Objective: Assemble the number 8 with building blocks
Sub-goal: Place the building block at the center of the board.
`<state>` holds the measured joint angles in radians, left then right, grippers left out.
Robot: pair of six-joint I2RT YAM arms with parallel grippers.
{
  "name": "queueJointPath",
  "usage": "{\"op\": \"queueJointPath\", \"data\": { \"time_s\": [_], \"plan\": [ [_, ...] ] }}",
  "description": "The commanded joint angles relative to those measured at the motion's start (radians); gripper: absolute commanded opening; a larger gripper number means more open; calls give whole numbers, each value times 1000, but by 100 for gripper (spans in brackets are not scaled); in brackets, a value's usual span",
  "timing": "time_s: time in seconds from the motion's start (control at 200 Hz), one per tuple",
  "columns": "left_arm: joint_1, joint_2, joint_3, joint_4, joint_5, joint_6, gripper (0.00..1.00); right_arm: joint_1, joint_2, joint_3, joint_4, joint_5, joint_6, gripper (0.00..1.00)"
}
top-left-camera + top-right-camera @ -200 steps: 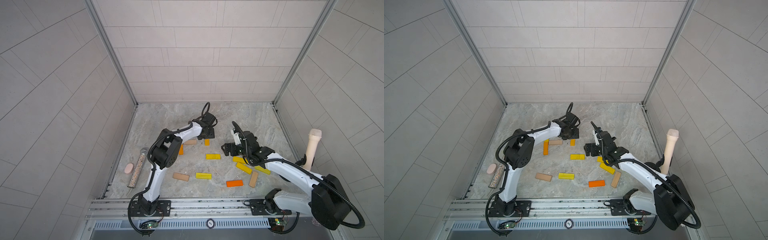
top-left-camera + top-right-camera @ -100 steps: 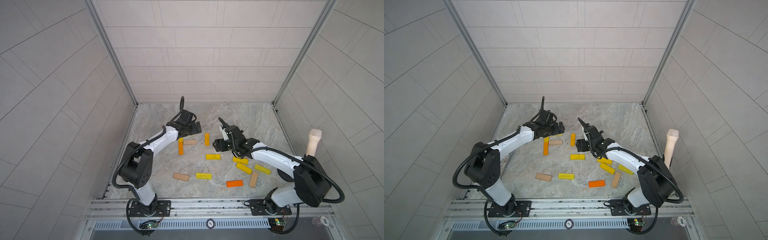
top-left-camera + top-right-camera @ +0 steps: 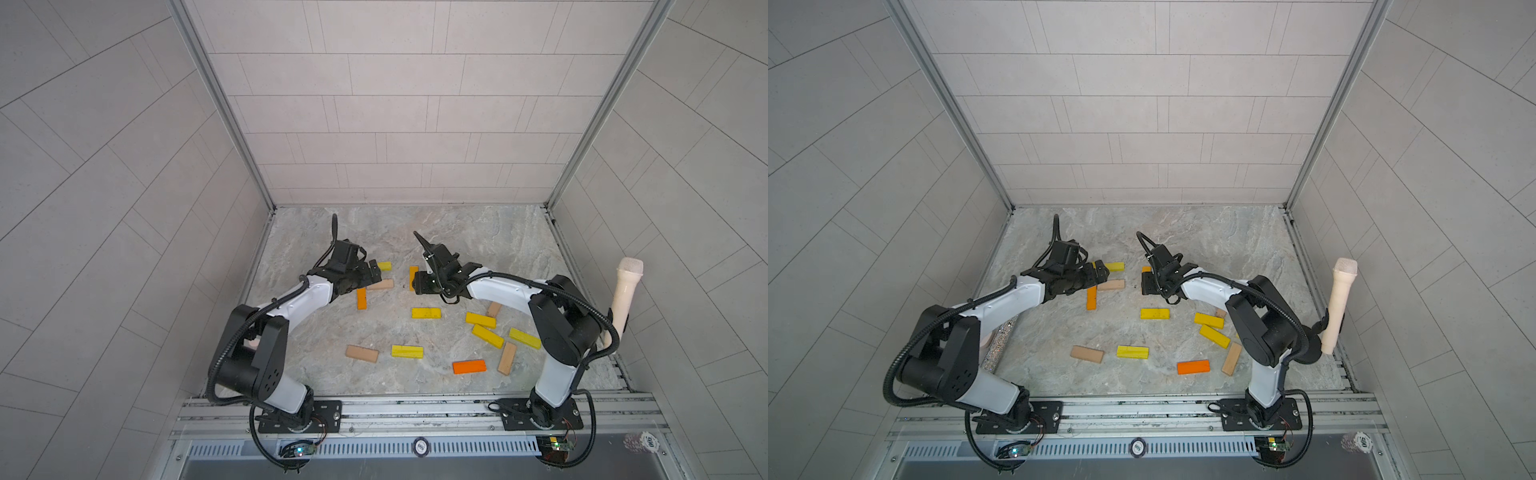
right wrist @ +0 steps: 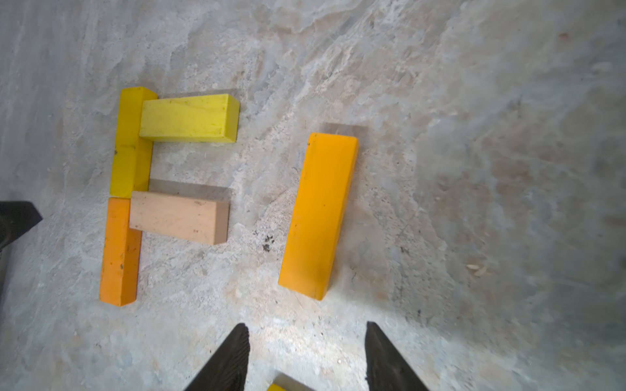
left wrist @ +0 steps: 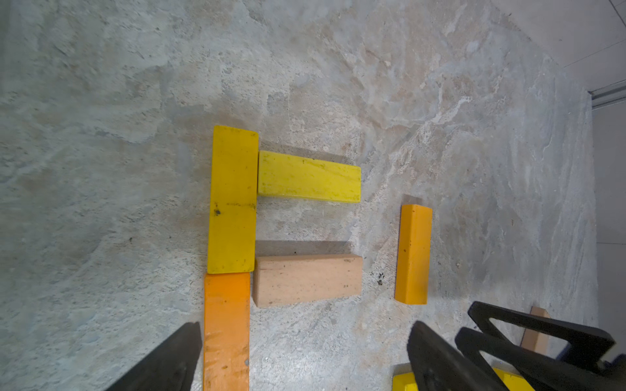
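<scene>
The number 8 point(image 5: 233, 237) is laid out at the far middle of the marble floor point(image 3: 478, 249), between the two arms, and is only partly built. A yellow upright point(image 5: 232, 169) and an orange upright point(image 5: 226, 325) are butted end to end as one side, with a yellow top bar point(image 5: 308, 177) and a tan middle bar point(image 5: 306, 281) set against them. An amber bar point(image 4: 318, 216) lies parallel to the uprights but apart from the free ends of both crossbars, so the upper hole is not closed.

A second ago the left gripper point(image 5: 305, 328) was seen half-closed over the amber bar's far end; it has since been opened fully and drawn back to its own side. The amber bar is therefore judged to have just been set down (a fifth segment, loosely placed); the other lower side and the bottom are still lacking.

The left gripper's jaws are spread wide and nothing is gripped; the orange upright's end is seen between them, beside one finger, and contact cannot be told. The right gripper point(image 4: 305, 324) has been brought from the loose building blocks point(image 3: 426, 313) towards the amber bar with its jaws narrowing; they are held partly apart just short of it, with bare floor and a yellow block's edge seen between.
</scene>
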<state>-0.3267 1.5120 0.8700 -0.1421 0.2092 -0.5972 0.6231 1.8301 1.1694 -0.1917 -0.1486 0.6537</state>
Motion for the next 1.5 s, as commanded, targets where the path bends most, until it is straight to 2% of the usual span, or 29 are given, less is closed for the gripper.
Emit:
{"op": "queueJointPath", "data": {
  "time_s": [0.0, 0.24, 0.415, 0.59, 0.645, 0.74, 0.831, 0.911, 1.021, 1.126, 1.326, 1.496],
  "plan": [
    [10, -35, -41, 38, 6, 17, 100, 16, 44, 58, -34, 67, 37, 55],
    [15, -38, -69, 45, 14, 23, 100, 22, 131, 157, -76, 111, 43, 55],
    [14, -32, -74, 45, 15, 26, 100, 25, 137, 181, -95, 160, 31, 59],
    [14, -26, -74, 50, 21, 23, 100, 35, 182, 327, -323, 245, -3, 60],
    [14, -23, -75, 52, 22, 21, 100, 50, 171, 321, -321, 281, -30, 62],
    [14, -18, -75, 55, 24, 19, 100, 59, 147, 277, -257, 273, -58, 68],
    [14, -18, -75, 55, 29, 16, 100, 57, 144, 283, -271, 269, -52, 68],
    [14, -23, -77, 54, 26, 17, 99, 59, 132, 274, -263, 272, -54, 80],
    [15, -29, -71, 45, 25, 20, 100, 59, 108, 255, -247, 293, -62, 86],
    [14, -30, -74, 45, 25, 22, 99, 58, 101, 252, -252, 288, -72, 100],
    [15, -32, -76, 45, 21, 20, 100, 58, 98, 230, -247, 280, -60, 99],
    [15, -30, -61, 28, 17, 20, 100, 62, 97, 213, -230, 267, -49, 89]
  ]
}}
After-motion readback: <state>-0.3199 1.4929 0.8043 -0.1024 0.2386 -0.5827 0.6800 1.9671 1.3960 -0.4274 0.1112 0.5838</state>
